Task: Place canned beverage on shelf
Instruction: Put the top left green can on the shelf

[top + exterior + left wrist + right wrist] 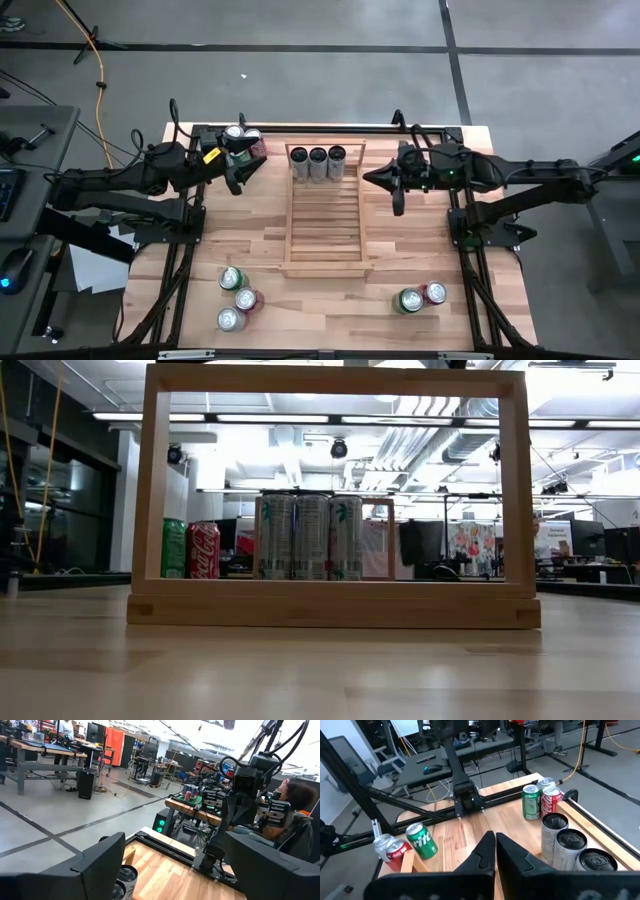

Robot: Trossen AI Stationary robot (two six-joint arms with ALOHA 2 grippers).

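The shelf (325,235), a light-wood slatted rack, lies in the middle of the table. Three tall silver cans (318,162) stand upright in a row at its far end, and they also show in the low view as cans (308,537) and in the right wrist view as cans (570,845). My left gripper (245,167) hovers open just left of the shelf's far end, with nothing between its fingers (100,865). My right gripper (388,182) hovers shut just right of that end. Its closed fingers (495,847) hold nothing.
A green, a red and a silver can (240,138) stand at the far left corner, behind my left gripper. Three cans (238,298) stand near left and two cans (420,296) near right. A person (300,805) sits beyond the table's right side.
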